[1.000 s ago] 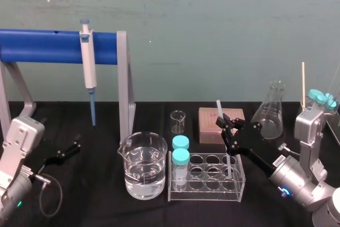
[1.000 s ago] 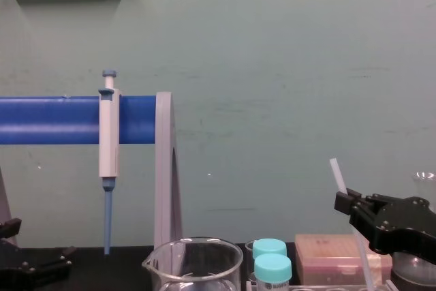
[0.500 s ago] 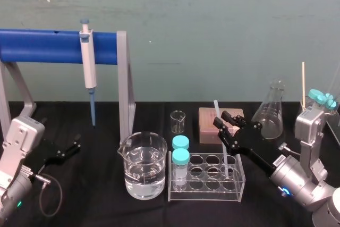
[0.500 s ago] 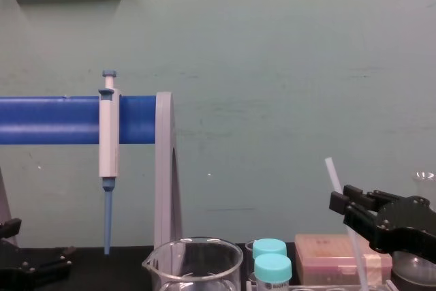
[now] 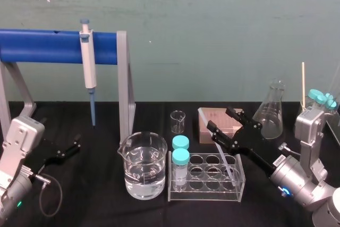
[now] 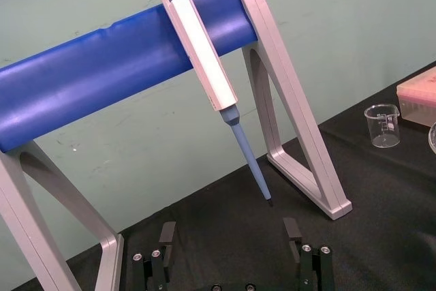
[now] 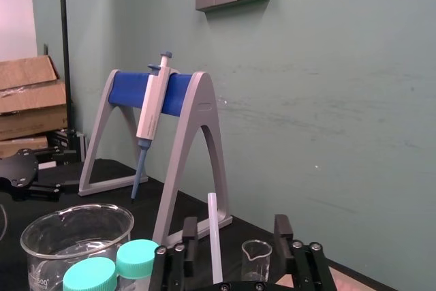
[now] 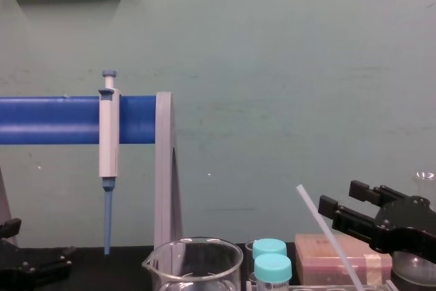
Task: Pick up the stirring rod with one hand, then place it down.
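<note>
- In the clear test-tube rack point(image 5: 206, 192), right of centre on the black table point(image 5: 106, 206): stirring rod point(image 8: 319, 223), lower end down in a well at the rack's right end, upper end leaning toward the robot's left and rising well above the rack.
- Judged light, stiff and brittle: pencil-thin, translucent and smooth, so probably slippery. Apt to pivot or slide in a loose pinch, and to snap if levered against the rack wall.
- Best taken on the bare upper stretch above the rack, pads square across it, then drawn out along its own lean rather than straight up.
- Right gripper point(image 5: 218, 118) just above the rear of the rack, spread wide, clamped on nothing.
- Seen from the right wrist, rod upright in the gap between the two fingers, closer to one finger point(image 7: 189, 236) than to the other, apparently clear of both.
- Seen from the head, rod crossed by the nearer finger, so light contact there not ruled out.
- Left gripper point(image 6: 228, 233) parked low at the table's left, well apart from the rod, fingers spread and empty.
</note>
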`<state>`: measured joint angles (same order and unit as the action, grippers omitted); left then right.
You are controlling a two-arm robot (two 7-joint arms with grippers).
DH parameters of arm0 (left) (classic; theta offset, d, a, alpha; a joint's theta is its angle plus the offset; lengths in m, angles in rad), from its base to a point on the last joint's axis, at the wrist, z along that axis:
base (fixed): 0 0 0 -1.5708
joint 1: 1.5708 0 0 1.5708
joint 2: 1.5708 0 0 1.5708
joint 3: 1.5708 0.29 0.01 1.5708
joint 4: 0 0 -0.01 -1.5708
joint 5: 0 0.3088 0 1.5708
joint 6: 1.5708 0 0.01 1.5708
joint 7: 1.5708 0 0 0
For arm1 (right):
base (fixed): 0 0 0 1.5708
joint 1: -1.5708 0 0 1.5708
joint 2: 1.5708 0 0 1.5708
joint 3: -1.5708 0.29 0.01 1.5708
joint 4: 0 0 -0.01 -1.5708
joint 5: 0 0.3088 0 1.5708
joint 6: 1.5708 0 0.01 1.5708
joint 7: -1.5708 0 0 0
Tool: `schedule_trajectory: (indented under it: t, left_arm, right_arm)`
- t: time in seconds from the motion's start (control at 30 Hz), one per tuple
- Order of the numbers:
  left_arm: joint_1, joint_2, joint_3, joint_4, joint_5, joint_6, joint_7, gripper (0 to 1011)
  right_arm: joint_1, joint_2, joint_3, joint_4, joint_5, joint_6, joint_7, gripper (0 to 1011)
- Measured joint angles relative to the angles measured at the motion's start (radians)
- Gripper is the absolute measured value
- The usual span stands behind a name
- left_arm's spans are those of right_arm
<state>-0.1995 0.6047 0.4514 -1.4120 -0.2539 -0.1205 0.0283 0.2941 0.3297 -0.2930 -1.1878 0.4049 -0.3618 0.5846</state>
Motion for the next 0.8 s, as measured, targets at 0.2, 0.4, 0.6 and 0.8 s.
schedule_trajectory:
  t: [0.2,0.4,0.6,0.8]
  left_arm:
    - [0.0,0.0,0.0,0.0,0.0,0.0,0.0,1000]
    - [0.0,0.0,0.0,0.0,0.0,0.0,0.0,1000]
    - [0.0,0.0,0.0,0.0,0.0,0.0,0.0,1000]
    - [0.0,0.0,0.0,0.0,0.0,0.0,0.0,1000]
  right_arm:
    - [0.0,0.0,0.0,0.0,0.0,0.0,0.0,882]
    - [0.0,0.0,0.0,0.0,0.0,0.0,0.0,1000]
    - [0.0,0.0,0.0,0.0,0.0,0.0,0.0,1000]
    - [0.0,0.0,0.0,0.0,0.0,0.0,0.0,1000]
